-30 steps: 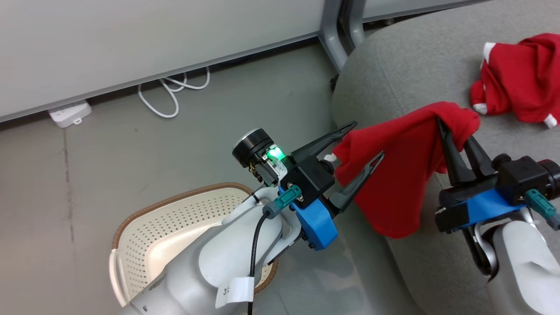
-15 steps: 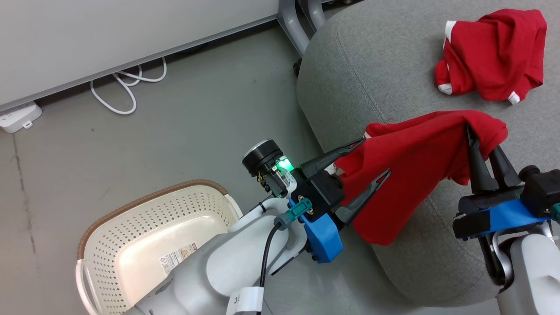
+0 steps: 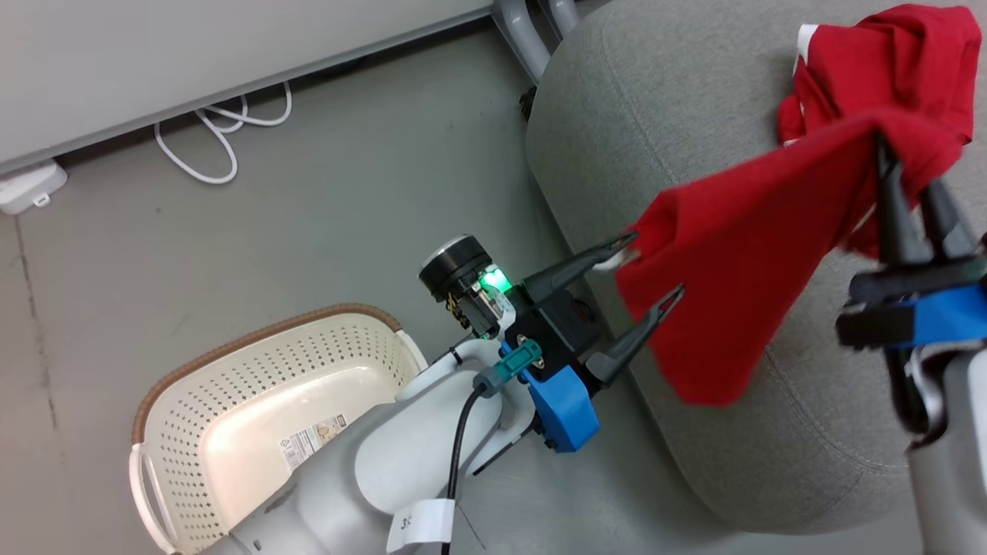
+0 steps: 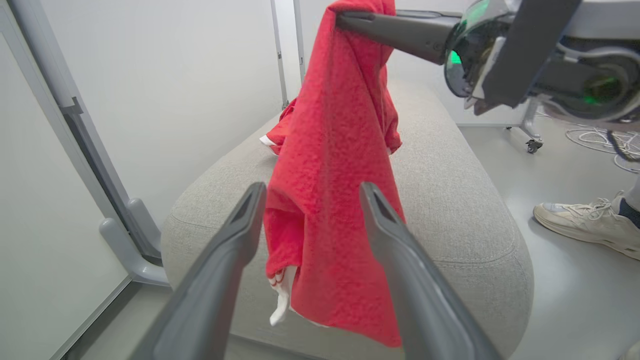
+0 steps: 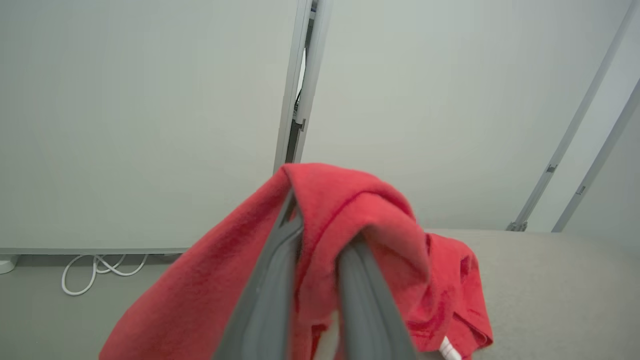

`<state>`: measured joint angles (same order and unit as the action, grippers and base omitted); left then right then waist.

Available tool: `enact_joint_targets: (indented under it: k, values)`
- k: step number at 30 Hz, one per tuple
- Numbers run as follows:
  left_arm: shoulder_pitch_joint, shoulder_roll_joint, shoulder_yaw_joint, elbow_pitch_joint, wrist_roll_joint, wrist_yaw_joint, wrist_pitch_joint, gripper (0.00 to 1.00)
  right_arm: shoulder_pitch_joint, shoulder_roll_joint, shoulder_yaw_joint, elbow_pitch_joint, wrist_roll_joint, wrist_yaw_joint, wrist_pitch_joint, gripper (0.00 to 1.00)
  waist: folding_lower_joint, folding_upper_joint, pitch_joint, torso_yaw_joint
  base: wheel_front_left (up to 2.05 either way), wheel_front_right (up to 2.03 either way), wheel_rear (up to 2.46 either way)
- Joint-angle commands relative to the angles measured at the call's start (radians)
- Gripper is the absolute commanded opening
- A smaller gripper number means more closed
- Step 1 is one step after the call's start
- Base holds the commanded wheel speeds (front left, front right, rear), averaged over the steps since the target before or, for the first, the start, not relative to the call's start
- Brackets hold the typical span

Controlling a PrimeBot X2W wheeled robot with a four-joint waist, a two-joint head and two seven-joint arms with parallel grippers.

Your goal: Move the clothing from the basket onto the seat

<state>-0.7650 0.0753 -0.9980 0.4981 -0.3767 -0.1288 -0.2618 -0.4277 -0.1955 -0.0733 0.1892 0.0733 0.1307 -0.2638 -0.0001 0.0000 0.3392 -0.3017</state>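
- Cream basket [image 3: 231, 370], lower left: bare bottom, label sticker [image 3: 312, 441], print unreadable.
- Right gripper [image 3: 904, 166] clamps red clothing [image 3: 740, 262] over grey seat [image 3: 617, 116], frame right.
- Left gripper [image 3: 653, 266] spread wide, gripping nothing.

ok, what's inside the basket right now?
The basket's visible bottom is bare apart from a label sticker. The left arm covers its right end, so that part can't be checked.

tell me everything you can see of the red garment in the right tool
The bright red soft fabric garment has white trim at one lower corner. The right tool is shut on its top fold, so it hangs limp by the rounded end of the grey woven-fabric sofa. Its lower part dangles between the fingers of the open left tool.
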Motion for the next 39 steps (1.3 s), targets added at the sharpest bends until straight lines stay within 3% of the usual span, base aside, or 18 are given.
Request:
enact_joint_targets:
  k: [1, 6, 11, 16, 22, 26, 39]
  values:
    - [-0.017, 0.01, 0.007, -0.004, 0.008, 0.004, -0.005, 1.0, -0.029, -0.006, -0.002, -0.011, 0.004, 0.0, -0.001, 0.0, 0.0001, 0.0, 0.016, 0.004, 0.0, 0.0, 0.0]
    - [-0.043, 0.039, 0.017, -0.02, 0.03, 0.009, -0.005, 1.0, -0.203, -0.076, -0.037, -0.055, 0.015, 0.0, -0.001, 0.0, 0.0001, 0.0, 0.099, 0.0, 0.0, 0.0, 0.0]
    - [-0.092, 0.073, 0.016, -0.04, 0.057, 0.012, 0.002, 1.0, -0.395, -0.173, -0.134, -0.049, 0.026, 0.0, -0.001, 0.0, 0.0001, 0.0, 0.204, -0.003, 0.0, 0.0, 0.0]
    - [-0.143, 0.103, 0.017, -0.076, 0.081, 0.016, 0.023, 1.0, -0.53, -0.304, -0.257, 0.002, 0.028, 0.0, -0.001, 0.0, 0.0001, 0.0, 0.309, -0.002, 0.0, 0.0, 0.0]
    - [-0.189, 0.147, 0.007, -0.135, 0.111, 0.018, 0.058, 1.0, -0.576, -0.396, -0.379, 0.11, 0.033, 0.0, -0.001, 0.0, 0.0001, 0.0, 0.41, -0.006, 0.0, 0.0, 0.0]
    - [-0.207, 0.173, -0.004, -0.176, 0.125, 0.015, 0.082, 1.0, -0.537, -0.386, -0.386, 0.177, 0.004, 0.0, -0.001, 0.0, 0.0001, 0.0, 0.454, -0.017, 0.0, 0.0, 0.0]
    - [-0.22, 0.219, -0.019, -0.268, 0.129, 0.024, 0.128, 1.0, -0.449, -0.227, -0.404, 0.36, -0.013, 0.0, -0.001, 0.0, 0.0001, 0.0, 0.515, -0.029, 0.0, 0.0, 0.0]
